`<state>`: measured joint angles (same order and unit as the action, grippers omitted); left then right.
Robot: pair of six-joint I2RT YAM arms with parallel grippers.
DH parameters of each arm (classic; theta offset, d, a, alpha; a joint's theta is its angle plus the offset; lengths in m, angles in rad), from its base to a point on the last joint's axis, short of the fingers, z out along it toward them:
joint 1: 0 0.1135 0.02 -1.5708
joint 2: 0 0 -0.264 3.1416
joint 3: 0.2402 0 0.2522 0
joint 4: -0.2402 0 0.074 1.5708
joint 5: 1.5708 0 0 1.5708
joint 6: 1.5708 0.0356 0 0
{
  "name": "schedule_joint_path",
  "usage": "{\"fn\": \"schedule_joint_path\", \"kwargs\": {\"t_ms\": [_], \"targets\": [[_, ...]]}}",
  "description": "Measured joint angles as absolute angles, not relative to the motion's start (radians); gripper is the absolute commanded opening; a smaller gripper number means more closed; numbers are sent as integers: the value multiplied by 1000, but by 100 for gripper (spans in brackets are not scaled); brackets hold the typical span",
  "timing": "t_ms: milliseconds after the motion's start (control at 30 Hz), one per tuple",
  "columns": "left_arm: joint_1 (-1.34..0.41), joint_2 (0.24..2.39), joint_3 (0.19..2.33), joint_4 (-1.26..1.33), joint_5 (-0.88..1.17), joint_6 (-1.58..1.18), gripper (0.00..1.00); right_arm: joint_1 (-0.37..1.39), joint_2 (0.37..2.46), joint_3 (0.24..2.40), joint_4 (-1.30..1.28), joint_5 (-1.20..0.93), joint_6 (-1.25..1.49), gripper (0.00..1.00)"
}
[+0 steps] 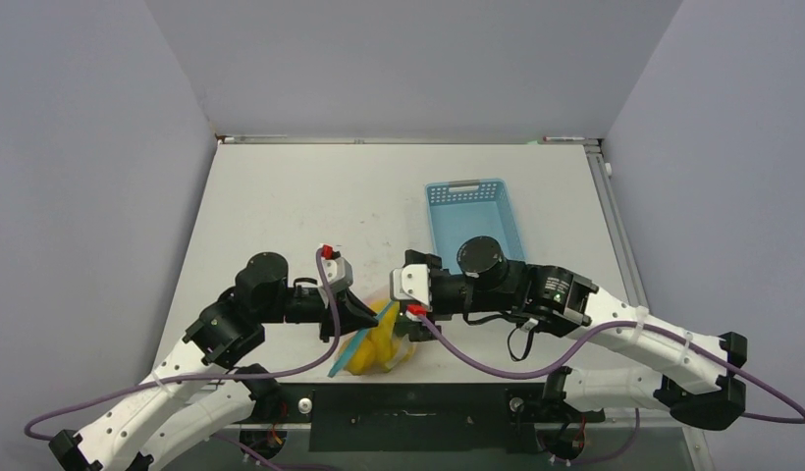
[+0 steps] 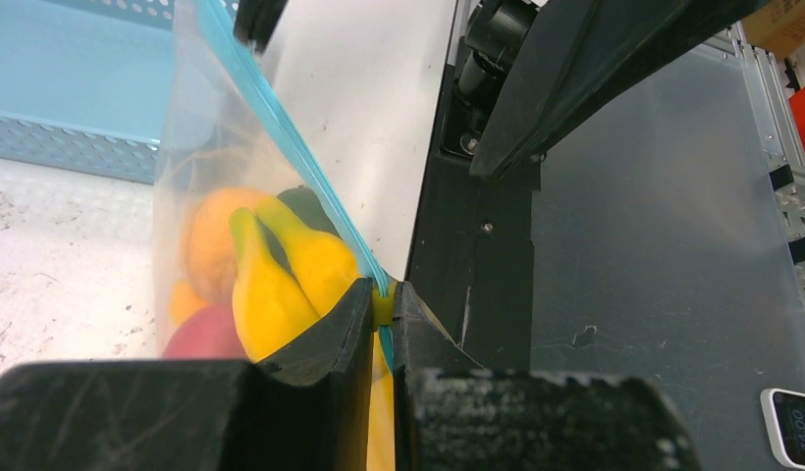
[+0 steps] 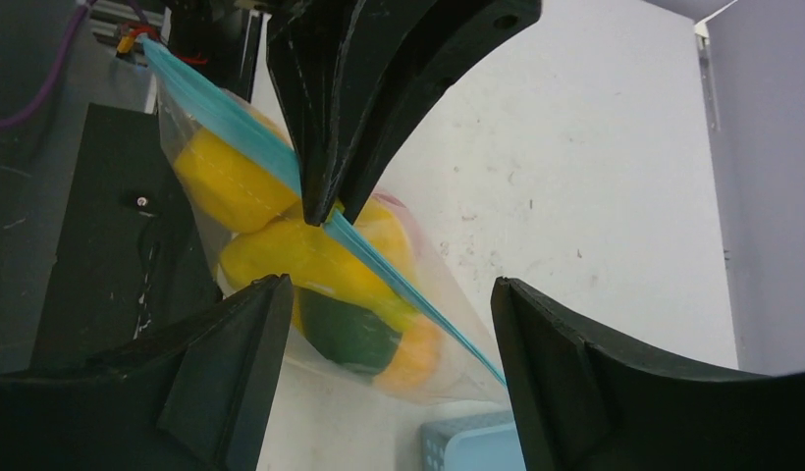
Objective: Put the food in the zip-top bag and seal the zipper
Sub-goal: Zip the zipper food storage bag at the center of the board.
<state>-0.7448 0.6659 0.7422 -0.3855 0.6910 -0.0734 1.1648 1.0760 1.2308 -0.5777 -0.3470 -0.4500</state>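
The zip-top bag (image 1: 383, 345) lies at the table's near edge, holding the food: yellow pieces (image 2: 271, 294), an orange one (image 2: 214, 235), a red one (image 2: 204, 336) and a dark green one (image 3: 351, 334). My left gripper (image 2: 383, 306) is shut on the light-blue zipper (image 2: 281, 128) and pinches the strip between its fingertips; it also shows in the top view (image 1: 375, 315). My right gripper (image 3: 389, 287) is open wide, and the bag's far end and the zipper (image 3: 408, 294) lie between and just ahead of its fingers. In the top view the right gripper (image 1: 412, 318) sits right next to the bag.
A light-blue basket (image 1: 474, 216) stands behind the right arm and looks empty; it also shows in the left wrist view (image 2: 75, 108) and the right wrist view (image 3: 467, 446). The black base plate (image 1: 418, 402) runs along the near table edge beside the bag.
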Motion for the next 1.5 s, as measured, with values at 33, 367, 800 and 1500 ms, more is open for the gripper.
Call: {"fn": "schedule_joint_path", "kwargs": {"t_ms": [33,367,800,1500], "targets": [[-745,666,746,-390,693,-71,0,1165,1085,1231,-586,-355,-455,75],[-756,664,775,-424,732,-63,0,1165,1160,1249,-632,-424,-495,73],[-767,629,775,-438,741,-58,0,1165,1241,1262,-678,-496,-514,24],[-771,601,775,-407,712,-47,19,1165,1215,1248,-668,-421,-455,5]]}}
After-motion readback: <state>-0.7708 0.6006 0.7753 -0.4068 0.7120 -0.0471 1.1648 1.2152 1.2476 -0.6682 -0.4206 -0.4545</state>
